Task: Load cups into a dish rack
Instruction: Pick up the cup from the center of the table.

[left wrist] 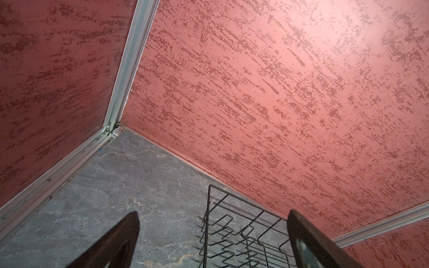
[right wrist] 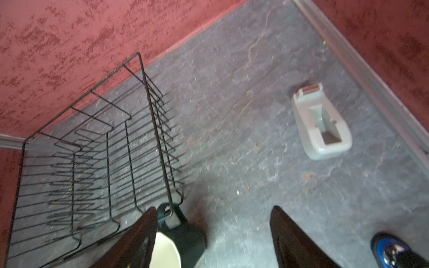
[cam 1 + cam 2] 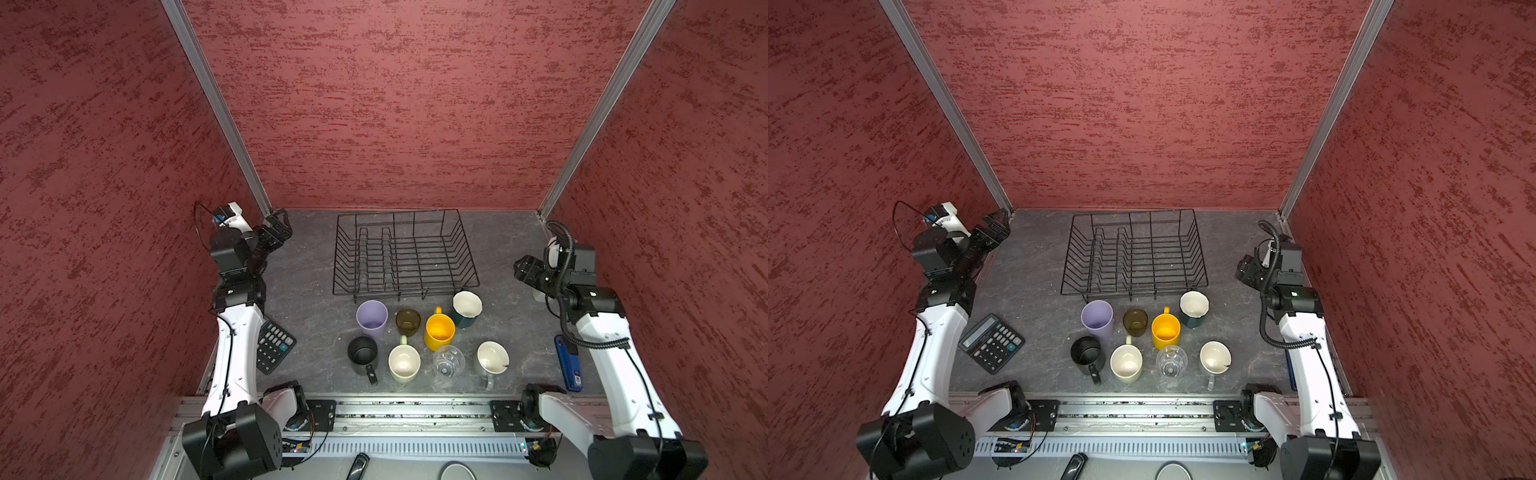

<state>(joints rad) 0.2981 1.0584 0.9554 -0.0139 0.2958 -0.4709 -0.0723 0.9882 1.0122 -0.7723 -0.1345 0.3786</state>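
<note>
The black wire dish rack (image 3: 407, 289) (image 3: 1133, 290) stands empty at the back of the table. In front of it stand a lilac tumbler (image 3: 372, 318), a brown glass (image 3: 408, 322), a yellow mug (image 3: 439, 331) and a teal mug (image 3: 466, 308). Nearer are a black mug (image 3: 363, 354), a cream mug (image 3: 404, 363), a clear ribbed glass (image 3: 448, 360) and a grey mug (image 3: 492, 359). My left gripper (image 3: 276, 230) (image 1: 213, 213) hangs open left of the rack (image 1: 207, 220). My right gripper (image 3: 523, 270) (image 2: 213, 208) is open right of the rack (image 2: 157, 139), holding nothing.
A calculator (image 3: 274, 345) lies under the left arm. A blue stapler (image 3: 568, 365) (image 2: 390, 250) and a white tape holder (image 2: 321, 123) lie by the right wall. Red walls close three sides. A metal rail (image 3: 407, 415) runs along the front.
</note>
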